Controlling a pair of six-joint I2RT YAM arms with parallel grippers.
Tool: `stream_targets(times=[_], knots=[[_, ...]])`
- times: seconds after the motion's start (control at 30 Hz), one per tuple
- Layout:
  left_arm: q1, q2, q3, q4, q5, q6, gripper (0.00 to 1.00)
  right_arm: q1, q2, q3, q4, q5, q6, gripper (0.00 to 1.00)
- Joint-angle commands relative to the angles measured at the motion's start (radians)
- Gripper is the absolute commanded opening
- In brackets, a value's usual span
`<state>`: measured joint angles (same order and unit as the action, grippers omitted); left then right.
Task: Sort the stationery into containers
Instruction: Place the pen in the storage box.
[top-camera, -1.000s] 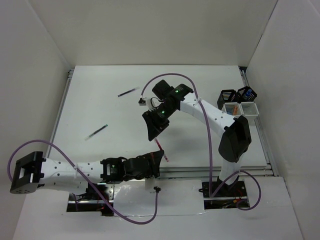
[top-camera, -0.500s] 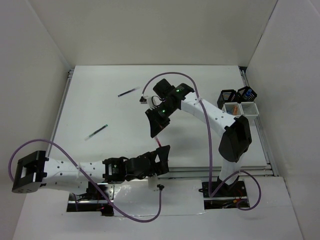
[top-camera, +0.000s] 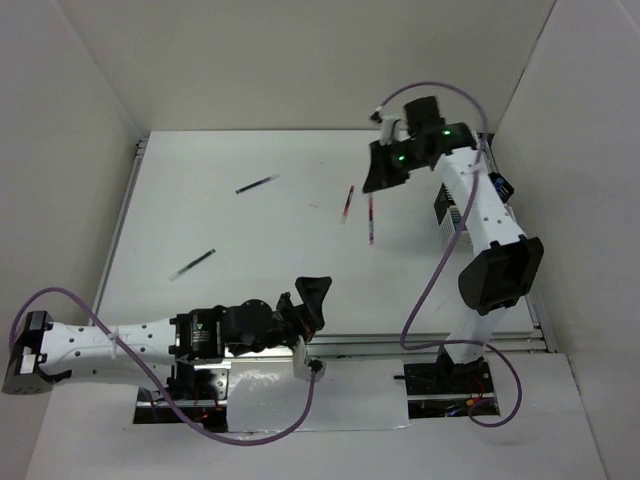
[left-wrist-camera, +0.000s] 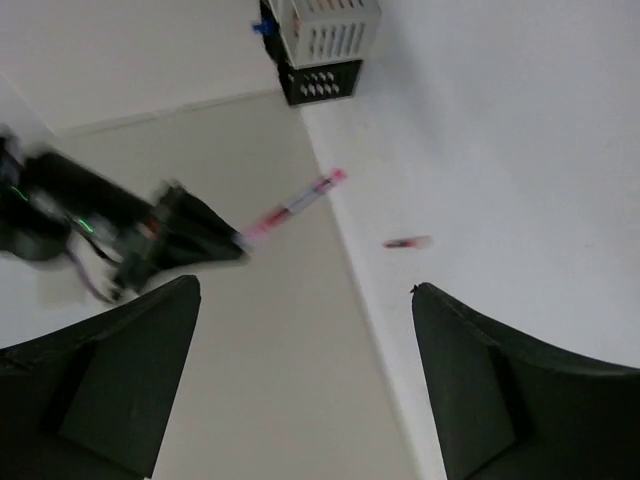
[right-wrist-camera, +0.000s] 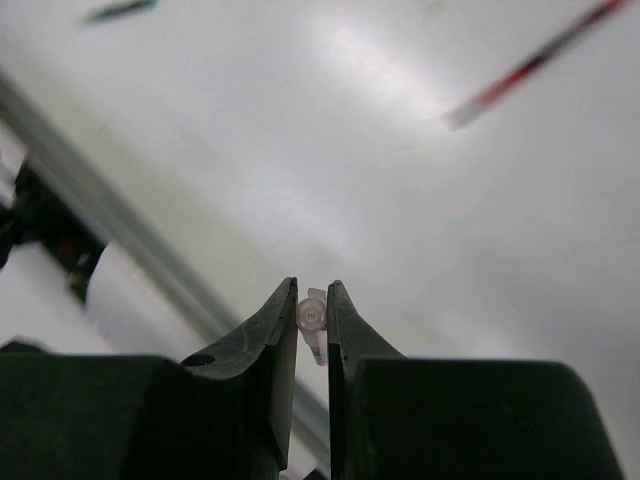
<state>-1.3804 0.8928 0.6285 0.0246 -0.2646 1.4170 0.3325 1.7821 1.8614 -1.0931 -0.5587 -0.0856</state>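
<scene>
Red pen (left-wrist-camera: 295, 205) is up in the air past mid-table, pinched by one end in the right gripper (right-wrist-camera: 311, 292), and the left gripper (left-wrist-camera: 305, 300) hangs wide open with nothing in it. I'd swing it over the containers (left-wrist-camera: 320, 40), tip down, and release only once it's properly inside one. Right arm (top-camera: 480, 215) blocks most of them from above, so their contents are anyone's guess.

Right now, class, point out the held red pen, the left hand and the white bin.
Red pen (left-wrist-camera: 292, 206): left wrist view, mid-barrel.
Left hand (left-wrist-camera: 305, 290): left wrist view, between fingertips.
White bin (left-wrist-camera: 325, 28): left wrist view, slatted side.
</scene>
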Motion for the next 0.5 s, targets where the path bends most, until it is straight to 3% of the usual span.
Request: stream_targets(times=[0.0,0.03,0.07,0.13,0.17,0.23,0.27,0.3,0.33,0.37,0.47], knots=[[0.001,0.067,0.114,-0.021,-0.078,-0.368,0.99,-0.18,-0.104,0.084,0.071,0.08,-0.036,0.0],[0.017,0.146,0.238,-0.108,-0.1,-0.459,0.99,-0.228,-0.128,0.082,0.097,0.086,-0.037,0.0],[0.08,0.19,0.314,-0.287,-0.066,-0.651,0.99,-0.315,-0.141,0.068,0.155,0.094,-0.028,0.0],[0.186,0.3,0.498,-0.421,0.025,-0.83,0.99,-0.413,-0.179,0.047,0.223,0.102,-0.017,0.0],[0.325,0.334,0.552,-0.463,0.075,-1.006,0.99,-0.485,-0.19,0.013,0.299,0.106,0.006,0.0],[0.507,0.442,0.691,-0.572,0.349,-1.151,0.99,-0.544,-0.236,-0.061,0.433,0.132,0.046,0.0],[0.67,0.486,0.733,-0.634,0.448,-1.261,0.99,-0.593,-0.246,-0.089,0.479,0.137,0.075,0.0],[0.74,0.526,0.767,-0.65,0.607,-1.308,0.99,-0.608,-0.26,-0.119,0.521,0.152,0.084,0.0],[0.795,0.59,0.813,-0.658,0.67,-1.338,0.99,-0.619,-0.288,-0.183,0.608,0.189,0.13,0.0],[0.887,0.613,0.824,-0.655,0.72,-1.396,0.99,-0.63,-0.297,-0.211,0.651,0.209,0.139,0.0],[1.006,0.623,0.778,-0.527,0.826,-1.527,0.99,-0.638,-0.328,-0.32,0.791,0.307,0.153,0.0]])
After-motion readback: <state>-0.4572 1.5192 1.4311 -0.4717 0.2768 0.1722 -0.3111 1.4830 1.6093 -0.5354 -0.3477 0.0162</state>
